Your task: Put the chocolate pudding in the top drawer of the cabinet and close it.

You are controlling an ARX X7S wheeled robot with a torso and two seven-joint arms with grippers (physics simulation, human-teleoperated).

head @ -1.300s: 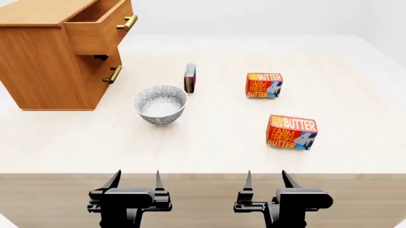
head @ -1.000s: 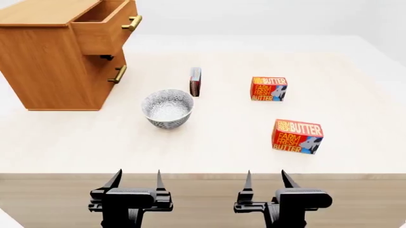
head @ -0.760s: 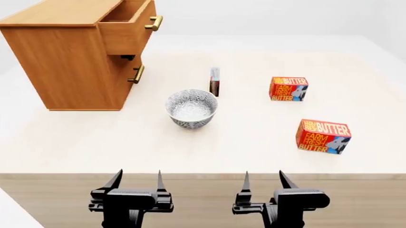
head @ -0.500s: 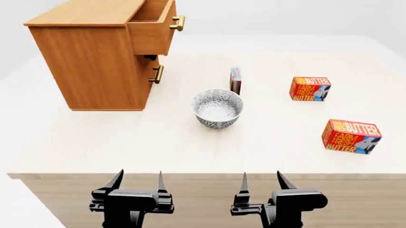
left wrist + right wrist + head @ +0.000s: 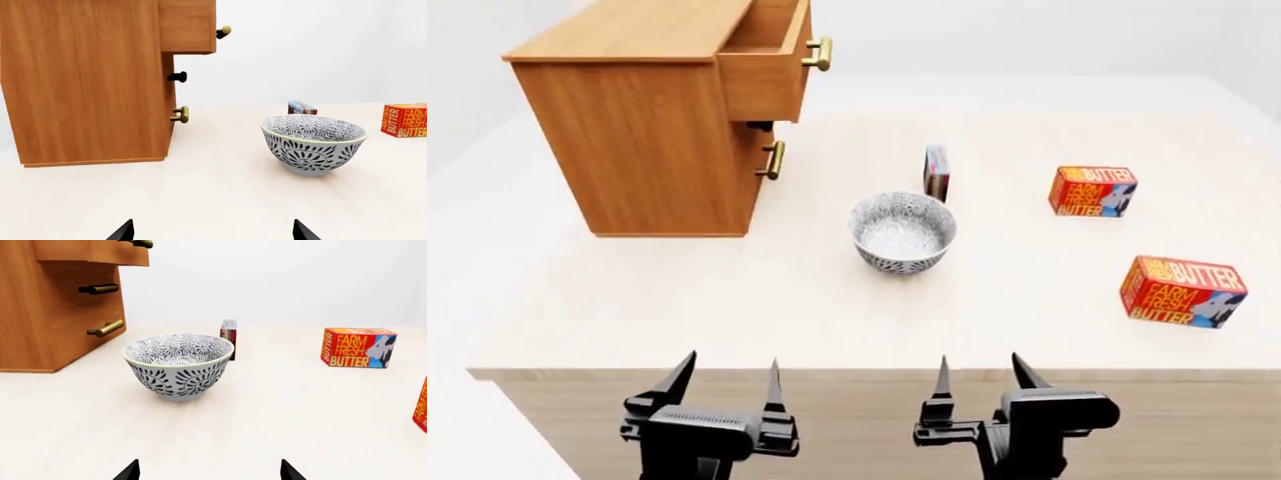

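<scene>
Your left gripper (image 5: pixel 729 375) sits at the lower left of the head view, below the table's (image 5: pixel 667 300) near edge, fingers spread wide with nothing between them. Your right gripper (image 5: pixel 977 372) sits at the lower centre-right, likewise spread and empty. Both are well apart from every object.

The chocolate pudding (image 5: pixel 936 172) stands upright on its edge just above centre of the head view, near the far side of the patterned bowl (image 5: pixel 902 232), not touching it. From the left wrist view, only its top (image 5: pixel 301 107) shows over the bowl's rim (image 5: pixel 313 131).

The cabinet (image 5: pixel 647 130) fills the upper left of the head view. The top drawer (image 5: pixel 767 62) is pulled out, its brass handle (image 5: pixel 818 53) facing right; interior barely visible. A lower brass handle (image 5: pixel 773 160) sits beneath it.

Two butter boxes at the right of the head view: one at mid-right (image 5: pixel 1090 191), one lower near the frame edge (image 5: pixel 1181 290).
</scene>
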